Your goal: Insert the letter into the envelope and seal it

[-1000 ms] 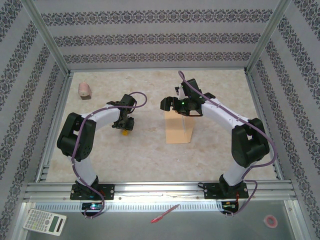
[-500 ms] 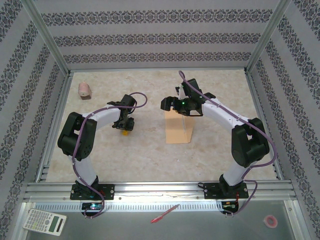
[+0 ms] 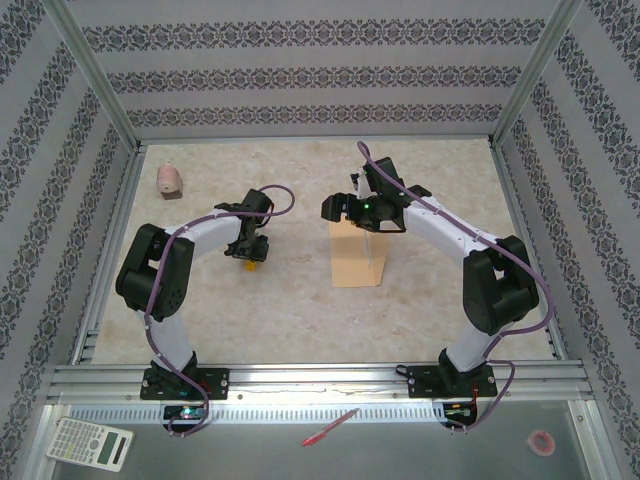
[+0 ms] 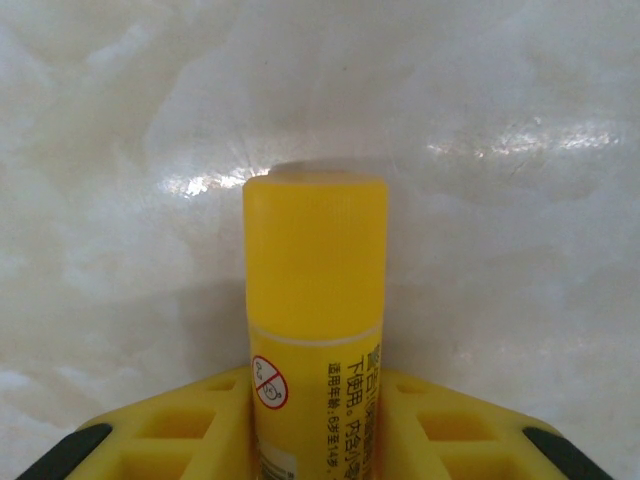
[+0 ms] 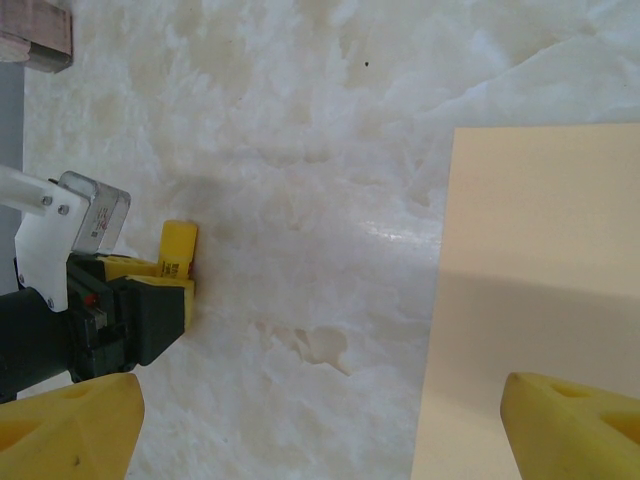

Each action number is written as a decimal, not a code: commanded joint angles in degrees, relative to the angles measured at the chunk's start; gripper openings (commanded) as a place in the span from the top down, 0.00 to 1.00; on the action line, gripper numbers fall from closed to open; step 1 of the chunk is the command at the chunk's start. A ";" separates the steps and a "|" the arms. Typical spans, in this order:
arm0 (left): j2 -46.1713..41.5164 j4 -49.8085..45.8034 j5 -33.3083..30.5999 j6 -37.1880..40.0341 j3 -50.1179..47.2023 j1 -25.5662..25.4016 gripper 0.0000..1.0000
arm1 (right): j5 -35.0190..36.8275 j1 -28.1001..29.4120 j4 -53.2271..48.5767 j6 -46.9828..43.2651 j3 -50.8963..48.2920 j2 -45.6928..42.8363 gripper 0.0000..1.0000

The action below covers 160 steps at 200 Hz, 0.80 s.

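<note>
Left of the envelope (image 3: 358, 258), my left claw (image 3: 246, 250) is clamped on the glue stick (image 4: 315, 290). The envelope lies flat on the counter (image 3: 300, 310), with my right claw (image 5: 320, 420) spread wide above its far end. Sealing stage, I judge; next, carry the glue to the flap.

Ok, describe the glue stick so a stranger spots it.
Start on the marbled beige table and find the left claw. Clamped there is a small yellow plastic cylinder with printed text. Unlike the flat tan paper envelope on its right, it is round and bright.
</note>
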 commanded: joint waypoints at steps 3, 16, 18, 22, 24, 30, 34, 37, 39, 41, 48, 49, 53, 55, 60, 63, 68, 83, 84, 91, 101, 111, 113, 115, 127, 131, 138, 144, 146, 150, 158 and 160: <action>1.29 0.47 -0.21 1.01 -0.26 0.54 0.68 | -0.84 -0.59 0.73 0.32 -0.44 -0.16 0.08; 1.38 0.38 -0.17 1.02 -0.25 0.52 0.69 | -0.84 -0.59 0.68 0.32 -0.46 -0.20 0.08; 1.35 0.43 -0.17 1.01 -0.20 0.54 0.69 | -0.84 -0.59 0.68 0.32 -0.51 -0.23 0.08; 1.39 0.38 -0.10 1.05 -0.24 0.50 0.69 | -0.84 -0.59 0.68 0.27 -0.50 -0.24 0.08; 1.35 0.38 -0.11 1.06 -0.26 0.53 0.68 | -0.84 -0.59 0.68 0.31 -0.52 -0.24 0.08; 1.34 0.38 -0.17 1.01 -0.24 0.52 0.68 | -0.84 -0.59 0.69 0.32 -0.53 -0.24 0.08; 1.37 0.38 -0.15 1.01 -0.24 0.52 0.69 | -0.84 -0.61 0.68 0.32 -0.50 -0.24 0.08; 1.36 0.39 -0.17 1.01 -0.24 0.47 0.69 | -0.82 -0.63 0.68 0.32 -0.53 -0.24 0.08; 1.36 0.34 -0.15 1.03 -0.24 0.52 0.69 | -0.84 -0.62 0.75 0.32 -0.53 -0.24 0.08; 1.36 0.37 -0.16 1.01 -0.22 0.54 0.68 | -0.84 -0.66 0.70 0.32 -0.53 -0.24 0.08; 1.51 0.47 -0.16 1.01 -0.24 0.54 0.69 | -0.91 -0.63 0.68 0.32 -0.49 -0.24 0.08; 1.51 0.47 -0.12 1.01 -0.24 0.54 0.69 | -0.92 -0.65 0.68 0.36 -0.51 -0.24 0.08; 1.49 0.47 -0.13 1.01 -0.17 0.50 0.69 | -0.82 -0.67 0.68 0.32 -0.53 -0.23 0.08; 1.50 0.47 -0.09 1.07 -0.22 0.46 0.69 | -0.90 -0.63 0.68 0.32 -0.53 -0.20 0.08; 1.55 0.54 -0.08 1.04 -0.18 0.54 0.69 | -0.88 -0.66 0.68 0.33 -0.52 -0.16 0.08; 1.51 0.55 -0.07 1.01 -0.25 0.53 0.69 | -0.90 -0.66 0.68 0.32 -0.53 -0.15 0.08; 1.63 0.61 0.00 1.01 -0.26 0.52 0.69 | -0.90 -0.66 0.68 0.32 -0.51 -0.16 0.08; 1.86 0.65 0.06 1.01 -0.30 0.54 0.73 | -0.93 -0.67 0.68 0.34 -0.53 -0.24 0.08; 1.86 0.65 0.08 1.01 -0.27 0.54 0.73 | -0.88 -0.72 0.68 0.33 -0.53 -0.24 0.08; 1.89 0.65 0.06 1.05 -0.23 0.54 0.73 | -0.93 -0.74 0.71 0.32 -0.53 -0.24 0.08; 1.93 0.64 0.09 0.92 -0.28 0.54 0.73 | -0.88 -0.74 0.68 0.32 -0.56 -0.24 0.08; 1.86 0.65 0.20 0.93 -0.30 0.54 0.74 | -0.93 -0.74 0.64 0.32 -0.60 -0.33 0.08; 1.86 0.65 0.16 0.92 -0.28 0.48 0.74 | -0.89 -0.76 0.63 0.32 -0.61 -0.31 0.08; 1.82 0.65 0.18 0.92 -0.20 0.52 0.74 | -0.87 -0.74 0.63 0.32 -0.62 -0.30 0.08; 1.61 0.47 0.18 1.00 -0.18 0.53 0.75 | -0.91 -0.76 0.71 0.34 -0.70 -0.33 0.08; 1.55 0.47 0.18 1.01 -0.18 0.51 0.76 | -0.86 -0.74 0.68 0.36 -0.71 -0.41 0.08; 1.36 0.47 0.27 1.01 -0.13 0.53 0.77 | -0.93 -0.85 0.69 0.32 -0.75 -0.42 0.08; 1.26 0.55 0.27 1.05 -0.15 0.54 0.77 | -0.92 -0.85 0.68 0.32 -0.80 -0.35 0.08; 1.23 0.60 0.27 1.02 -0.15 0.52 0.77 | -0.88 -0.85 0.68 0.32 -0.80 -0.34 0.08; 1.25 0.56 0.24 1.15 -0.15 0.50 0.77 | -0.88 -0.87 0.68 0.37 -0.74 -0.31 0.08; 1.28 0.54 0.18 1.19 -0.01 0.54 0.77 | -1.01 -0.81 0.68 0.32 -0.73 -0.25 0.08; 1.28 0.49 0.18 1.19 -0.01 0.47 0.77 | -1.02 -0.88 0.68 0.34 -0.78 -0.25 0.08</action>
